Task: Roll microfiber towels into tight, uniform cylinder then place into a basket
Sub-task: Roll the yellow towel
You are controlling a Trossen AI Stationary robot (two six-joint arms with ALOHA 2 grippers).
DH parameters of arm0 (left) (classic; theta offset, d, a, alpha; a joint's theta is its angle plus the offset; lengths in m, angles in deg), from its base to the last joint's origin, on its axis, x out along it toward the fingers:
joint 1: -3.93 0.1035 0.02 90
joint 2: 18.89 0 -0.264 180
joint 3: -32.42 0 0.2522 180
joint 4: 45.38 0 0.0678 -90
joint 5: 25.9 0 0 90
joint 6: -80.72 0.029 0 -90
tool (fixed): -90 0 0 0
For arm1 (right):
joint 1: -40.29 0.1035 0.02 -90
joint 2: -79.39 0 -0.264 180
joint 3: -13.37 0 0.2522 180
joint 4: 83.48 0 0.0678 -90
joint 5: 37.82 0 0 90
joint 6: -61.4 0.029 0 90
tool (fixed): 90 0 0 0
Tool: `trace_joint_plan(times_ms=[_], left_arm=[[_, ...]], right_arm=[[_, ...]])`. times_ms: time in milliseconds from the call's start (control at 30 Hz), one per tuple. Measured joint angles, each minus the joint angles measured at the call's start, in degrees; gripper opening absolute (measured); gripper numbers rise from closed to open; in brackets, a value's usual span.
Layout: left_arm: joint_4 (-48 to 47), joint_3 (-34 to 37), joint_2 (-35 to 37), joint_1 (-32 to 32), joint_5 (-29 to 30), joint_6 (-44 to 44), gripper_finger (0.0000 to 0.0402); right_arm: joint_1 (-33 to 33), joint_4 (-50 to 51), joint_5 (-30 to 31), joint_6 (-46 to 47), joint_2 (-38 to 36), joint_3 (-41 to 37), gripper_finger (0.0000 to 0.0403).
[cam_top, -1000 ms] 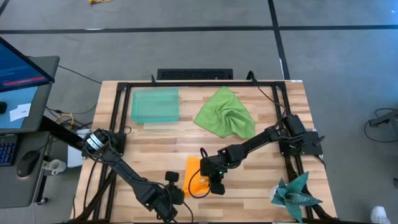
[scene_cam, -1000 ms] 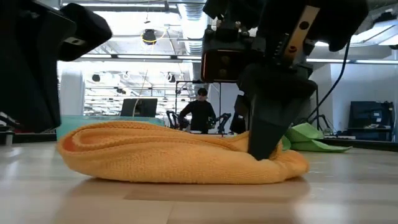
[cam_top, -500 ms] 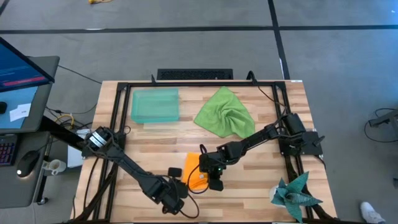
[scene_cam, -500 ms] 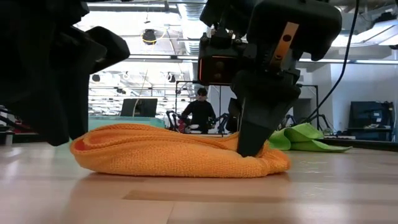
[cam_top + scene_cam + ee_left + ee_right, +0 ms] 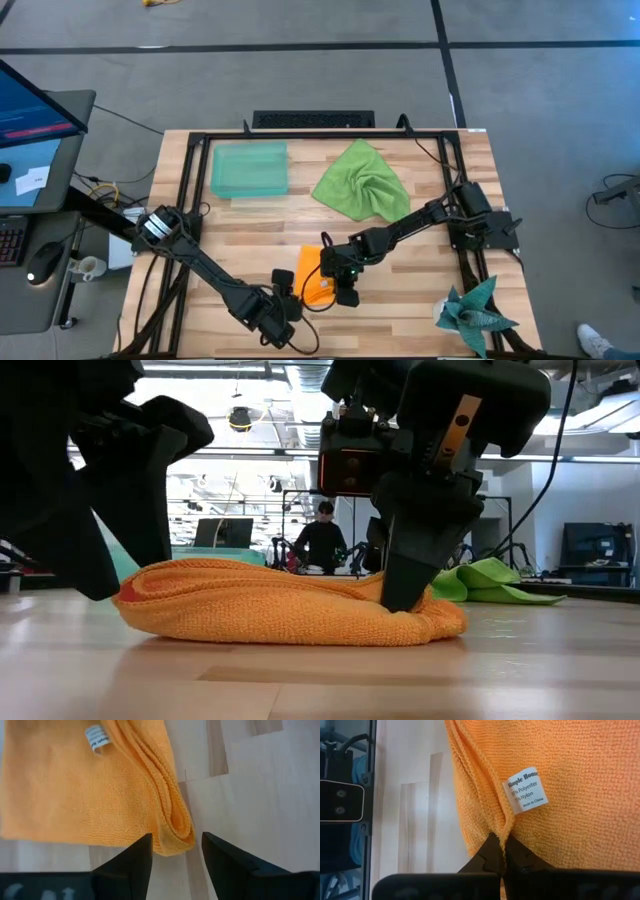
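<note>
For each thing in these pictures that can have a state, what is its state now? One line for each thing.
orange towel: folded flat, on the table, not rolled into a cylinder.
green towel: crumpled, on the table, untouched.
basket: upright, no towel in it.
teal spiky cloth: bunched at the table corner.
right gripper: shut on the orange towel's edge.
left gripper: open, beside the orange towel's corner.
</note>
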Motion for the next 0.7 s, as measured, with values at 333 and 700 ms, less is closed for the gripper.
trace_joint_plan(times_ms=[333, 700], left_arm=[[2.7, 0.1, -1.7, 1.9, -0.1, 1.9, 0.0164], [5.3, 0.1, -1.7, 4.3, -4.8, 0.5, 0.0011]], right_arm=[[0.2, 0.7, 0.1, -1.4, 0.0, 0.1, 0.0015], [3.4, 3.9, -1.7, -1.6, -0.2, 0.2, 0.0014]])
